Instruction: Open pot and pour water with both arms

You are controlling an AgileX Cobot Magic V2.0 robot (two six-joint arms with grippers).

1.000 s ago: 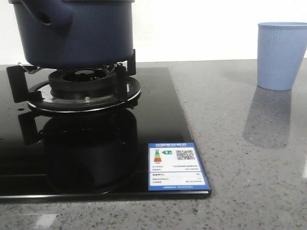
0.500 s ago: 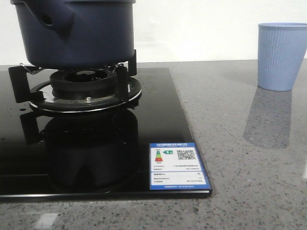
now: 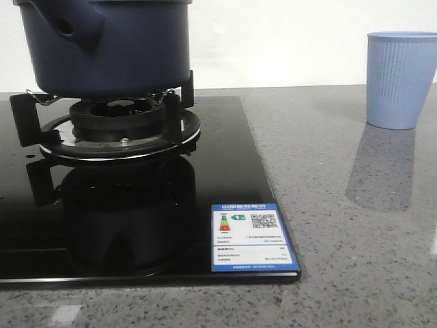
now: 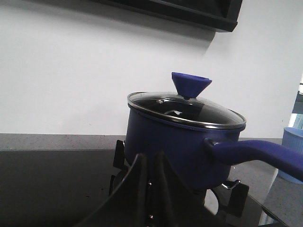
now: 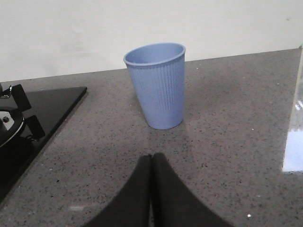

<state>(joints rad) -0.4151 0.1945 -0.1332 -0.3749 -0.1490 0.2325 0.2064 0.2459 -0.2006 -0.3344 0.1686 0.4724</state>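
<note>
The dark navy pot sits on the burner grate of the black glass cooktop, at ten o'clock in the front view. Its glass lid is on, topped by a blue cone knob; a long blue handle sticks out sideways. The left gripper faces the pot, fingers pressed together. The right gripper, also pressed together, points at the ribbed light blue cup on the grey counter.
</note>
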